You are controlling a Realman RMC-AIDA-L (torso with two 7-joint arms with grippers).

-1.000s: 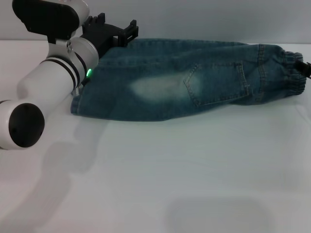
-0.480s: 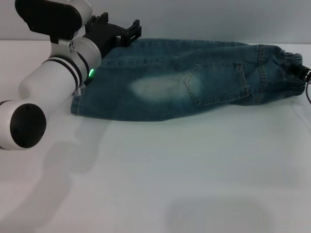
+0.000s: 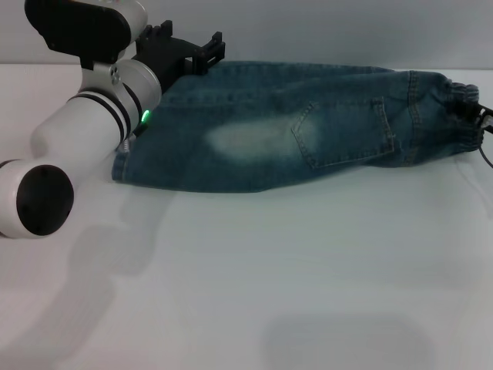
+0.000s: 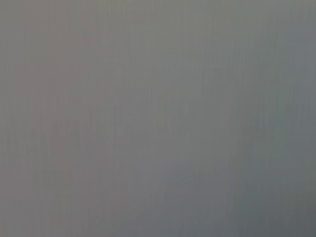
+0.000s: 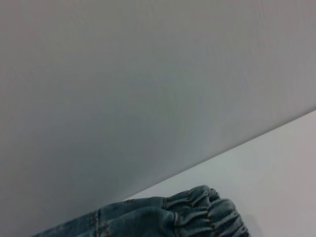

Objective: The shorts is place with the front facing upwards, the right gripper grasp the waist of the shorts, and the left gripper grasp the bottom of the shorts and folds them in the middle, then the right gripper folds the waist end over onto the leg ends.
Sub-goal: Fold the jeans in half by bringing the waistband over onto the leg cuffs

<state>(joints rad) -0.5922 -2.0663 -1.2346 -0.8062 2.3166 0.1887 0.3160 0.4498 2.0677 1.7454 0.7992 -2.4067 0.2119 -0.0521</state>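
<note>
1. Head view: the shorts (image 3: 293, 127) lie flat on the white table (image 3: 254, 277), folded lengthwise, pocket side up. The waist (image 3: 454, 116) forms their right end; the leg ends (image 3: 127, 158) form their left end.
2. Head view: the left gripper (image 3: 181, 52) sits over the far corner of the leg ends. Its black fingers stand apart, nothing between them (contact with the denim unclear).
3. Head view: the right gripper (image 3: 482, 116) shows only as a dark sliver against the waist; finger state cannot be determined.
4. Left wrist view: uniform grey, nothing discernible.
5. Right wrist view: the puckered waist (image 5: 207, 215) lies on the table (image 5: 281, 168), a grey wall (image 5: 123, 84) behind it.
</note>
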